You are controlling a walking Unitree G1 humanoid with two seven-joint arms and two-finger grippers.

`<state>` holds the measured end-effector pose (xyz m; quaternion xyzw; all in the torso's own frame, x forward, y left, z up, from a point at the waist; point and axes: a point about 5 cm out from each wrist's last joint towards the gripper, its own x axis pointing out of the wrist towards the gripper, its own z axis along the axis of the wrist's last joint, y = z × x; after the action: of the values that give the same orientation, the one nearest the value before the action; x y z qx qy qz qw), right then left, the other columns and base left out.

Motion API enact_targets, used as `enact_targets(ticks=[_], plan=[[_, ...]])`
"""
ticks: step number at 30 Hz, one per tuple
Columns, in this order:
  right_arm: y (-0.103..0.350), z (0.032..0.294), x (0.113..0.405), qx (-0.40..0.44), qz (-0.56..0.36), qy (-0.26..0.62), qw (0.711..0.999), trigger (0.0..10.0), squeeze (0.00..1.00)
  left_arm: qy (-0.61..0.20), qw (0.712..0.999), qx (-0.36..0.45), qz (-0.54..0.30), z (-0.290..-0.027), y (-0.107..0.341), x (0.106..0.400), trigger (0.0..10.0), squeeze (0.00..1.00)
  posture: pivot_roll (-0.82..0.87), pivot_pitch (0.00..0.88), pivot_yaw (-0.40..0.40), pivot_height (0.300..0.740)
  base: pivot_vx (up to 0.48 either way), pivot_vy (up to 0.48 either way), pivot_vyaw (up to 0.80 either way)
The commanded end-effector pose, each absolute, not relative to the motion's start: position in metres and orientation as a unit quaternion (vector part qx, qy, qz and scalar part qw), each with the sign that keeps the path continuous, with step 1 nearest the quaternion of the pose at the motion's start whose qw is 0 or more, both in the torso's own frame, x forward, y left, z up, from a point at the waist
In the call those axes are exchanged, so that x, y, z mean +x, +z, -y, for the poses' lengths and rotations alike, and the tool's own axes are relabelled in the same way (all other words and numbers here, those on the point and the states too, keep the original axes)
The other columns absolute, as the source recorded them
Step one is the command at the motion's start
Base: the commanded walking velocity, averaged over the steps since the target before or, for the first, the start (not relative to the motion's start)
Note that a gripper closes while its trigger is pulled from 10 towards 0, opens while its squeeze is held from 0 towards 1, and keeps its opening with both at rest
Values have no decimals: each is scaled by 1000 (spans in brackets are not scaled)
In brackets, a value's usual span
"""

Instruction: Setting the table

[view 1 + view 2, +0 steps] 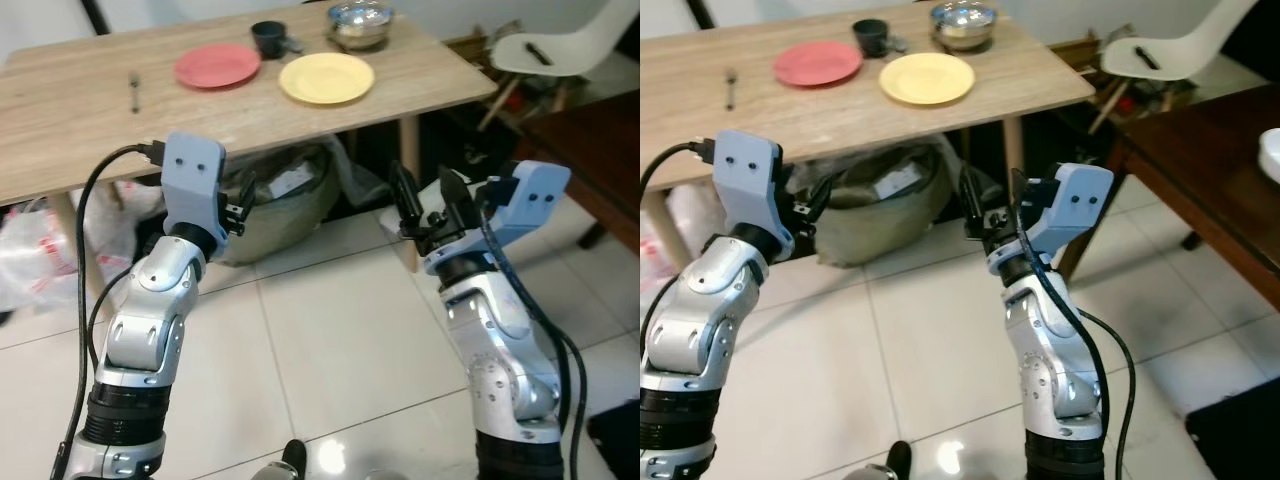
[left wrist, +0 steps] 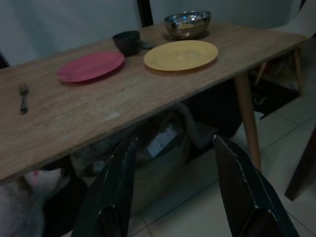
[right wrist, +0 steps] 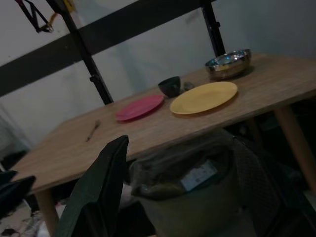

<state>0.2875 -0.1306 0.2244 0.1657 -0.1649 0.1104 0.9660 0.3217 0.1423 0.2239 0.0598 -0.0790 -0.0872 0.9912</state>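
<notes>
A wooden table (image 1: 80, 130) stands ahead. On it lie a red plate (image 1: 217, 65), a yellow plate (image 1: 326, 77), a dark cup (image 1: 270, 38) behind them, a steel bowl (image 1: 360, 24) at the far right and a fork (image 1: 135, 92) on the left. My left gripper (image 1: 238, 208) is raised in front of the table, below its edge, open and holding nothing; its fingers (image 2: 111, 192) stand wide apart. My right gripper (image 1: 428, 205) is also raised, near the table's right leg, open and holding nothing.
A grey-green bag (image 1: 280, 210) sits under the table, with plastic bags (image 1: 30, 250) to its left. A white chair (image 1: 560, 45) stands at the back right. A dark wooden table (image 1: 1210, 190) is close on the right. Tiled floor (image 1: 330, 340) lies between me and the table.
</notes>
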Motion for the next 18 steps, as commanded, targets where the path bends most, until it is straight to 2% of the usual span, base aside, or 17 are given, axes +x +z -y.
enact_targets(ticks=[1, 12, 18], plan=[[224, 129, 287, 174, 162, 112, 965, 10000, 0, -65, 993, 72, 69, -148, 219, 323, 10000, 0, -127, 33, 94, 740, 247, 0, 688], [227, 129, 286, 182, 174, 117, 961, 10000, 0, -31, 994, 84, 65, -155, 218, 327, 10000, 0, -126, 34, 94, 740, 480, 0, 0], [226, 129, 287, 170, 170, 117, 964, 10000, 0, -31, 994, 81, 65, -154, 218, 328, 10000, 0, -128, 35, 94, 740, 480, 0, 777]])
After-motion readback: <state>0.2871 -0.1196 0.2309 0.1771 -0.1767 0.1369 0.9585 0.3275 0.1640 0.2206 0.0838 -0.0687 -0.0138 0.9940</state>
